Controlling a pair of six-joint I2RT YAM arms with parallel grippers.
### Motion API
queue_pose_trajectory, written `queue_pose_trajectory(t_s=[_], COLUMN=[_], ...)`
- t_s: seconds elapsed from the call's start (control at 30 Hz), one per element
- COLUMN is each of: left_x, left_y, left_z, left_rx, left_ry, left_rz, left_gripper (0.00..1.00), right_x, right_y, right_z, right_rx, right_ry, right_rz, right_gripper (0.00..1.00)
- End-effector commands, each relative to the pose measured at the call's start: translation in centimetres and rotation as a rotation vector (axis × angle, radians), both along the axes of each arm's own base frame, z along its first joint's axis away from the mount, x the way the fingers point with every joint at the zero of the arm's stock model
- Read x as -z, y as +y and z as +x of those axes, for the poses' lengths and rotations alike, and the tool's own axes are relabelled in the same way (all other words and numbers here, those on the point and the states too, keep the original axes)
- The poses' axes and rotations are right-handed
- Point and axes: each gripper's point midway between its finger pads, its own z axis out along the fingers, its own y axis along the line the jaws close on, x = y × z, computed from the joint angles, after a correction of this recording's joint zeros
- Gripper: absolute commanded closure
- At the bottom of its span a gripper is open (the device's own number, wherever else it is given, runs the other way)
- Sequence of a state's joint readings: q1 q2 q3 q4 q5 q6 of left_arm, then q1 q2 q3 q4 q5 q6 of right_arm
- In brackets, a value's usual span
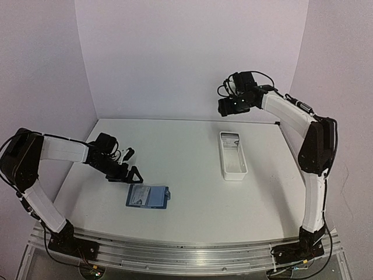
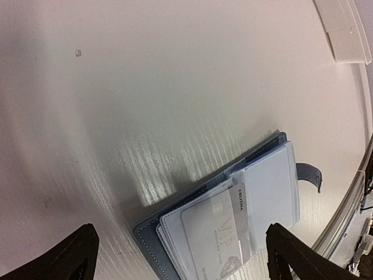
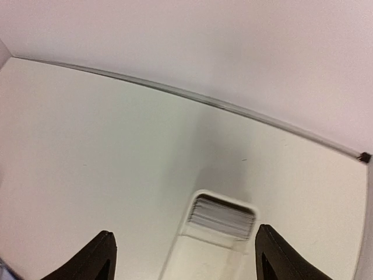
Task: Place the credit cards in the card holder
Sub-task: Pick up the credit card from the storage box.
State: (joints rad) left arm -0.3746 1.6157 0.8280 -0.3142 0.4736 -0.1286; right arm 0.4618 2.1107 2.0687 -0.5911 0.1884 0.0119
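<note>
Shows the card holder point(image 1: 147, 196) spread open and flat on the table point(image 1: 192, 189), near the front edge and left of centre, paler inside facing up. Carries a snap tab point(image 2: 309, 177) on the edge facing the tray. Bears one pale credit card point(image 2: 217, 236), printed "VIP", on the inner face beside the fold; cannot tell whether tucked into a slot or only resting on top.

Puts the left gripper point(image 1: 129, 174) just behind the holder and slightly to its left, low over the table, fingers spread wide with nothing between them and no visible contact with the holder. Frames holder and card between the two dark fingertips point(image 2: 70, 254) in the left wrist view.

Sets the white tray point(image 1: 233, 169) well apart to the right and farther back, long side running away from the arms. Keeps a stack of credit cards point(image 3: 223, 217) on edge at the tray's far end.

Hangs the right gripper point(image 1: 233, 106) high above that far end, fingers point(image 3: 99, 259) apart and empty.
</note>
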Motion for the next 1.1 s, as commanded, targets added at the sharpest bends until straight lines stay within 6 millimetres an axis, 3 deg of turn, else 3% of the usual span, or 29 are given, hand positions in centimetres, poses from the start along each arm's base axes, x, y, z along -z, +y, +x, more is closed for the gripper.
queue_pose_trajectory(t_s=[0.0,0.13,0.27,0.43,0.63,0.87,0.97,1.07], left_x=[-1.6,-0.6,1.2,2.0,4.2,4.7,4.9,4.8], left_y=[-1.7,-2.8,-2.4,-4.0,-2.9,-2.7,-2.3,-2.0], left_z=[-0.4,-2.5,-4.5,-6.1,-5.3,-3.5,-3.9,-3.8], left_rx=[0.103,0.112,0.105,0.153,0.058,-0.023,-0.024,-0.035], left_ry=[-0.078,0.008,0.103,0.114,0.131,0.138,0.15,0.148], left_rz=[0.112,0.189,0.233,0.248,0.348,0.397,0.405,0.402], left_gripper=[0.0,0.0,0.0,0.0,0.0,0.01,0.09,0.25], right_x=[1.2,2.5,5.5,8.4,10.9,11.7,12.7,12.9], right_y=[-4.7,-4.4,-3.8,-3.7,-5.1,-4.0,-4.1,-3.8], right_z=[2.1,2.5,1.8,1.2,2.7,3.1,3.1,3.3], right_rx=[-0.095,-0.253,-0.461,-0.633,-0.647,-0.695,-0.723,-0.737], right_ry=[-0.037,-0.046,-0.023,-0.01,-0.018,-0.057,-0.045,-0.053], right_rz=[-0.38,-0.497,-0.602,-0.728,-0.962,-0.982,-1.003,-1.004], right_gripper=[0.15,0.1,0.1,0.1,0.02,0.02,0.02,0.02])
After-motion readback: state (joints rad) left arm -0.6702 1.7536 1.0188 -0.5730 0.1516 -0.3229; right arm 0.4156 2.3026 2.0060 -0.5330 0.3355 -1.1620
